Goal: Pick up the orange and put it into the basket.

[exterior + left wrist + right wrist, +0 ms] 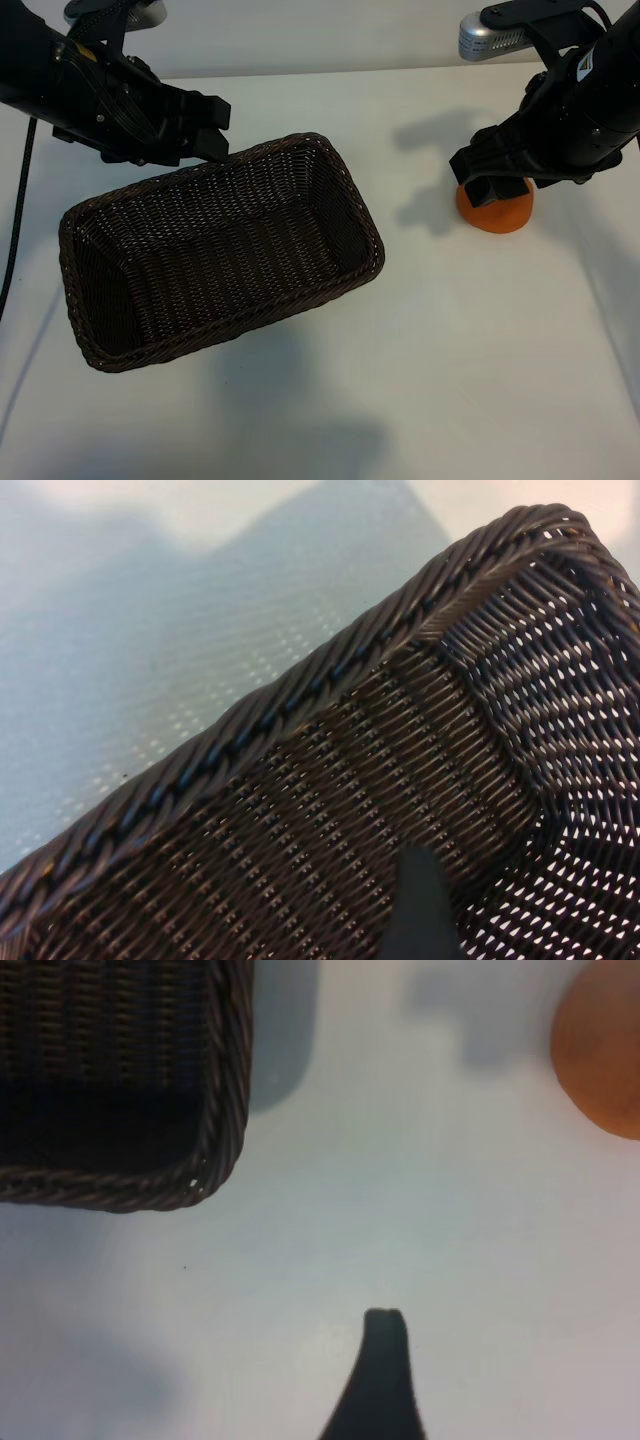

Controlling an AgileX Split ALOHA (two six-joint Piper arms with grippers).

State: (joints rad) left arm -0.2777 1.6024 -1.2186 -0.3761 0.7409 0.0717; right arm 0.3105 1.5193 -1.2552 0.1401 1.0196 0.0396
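The orange (497, 212) lies on the white table at the right, partly covered from above by my right gripper (489, 180). That gripper hangs open high above the table, off to one side of the fruit, with nothing between its fingers. In the right wrist view the orange (603, 1052) sits off at the edge, well away from the one finger (384, 1345) that shows. The dark-brown wicker basket (372, 232) stands left of centre with nothing in it. My left gripper (211, 128) is open at the basket's far rim (300, 695), and one finger (420, 895) reaches over the inner weave.
The white table (470, 350) stretches between the basket and the orange. A corner of the basket (235, 1090) shows in the right wrist view. A black cable (18, 215) hangs down at the far left.
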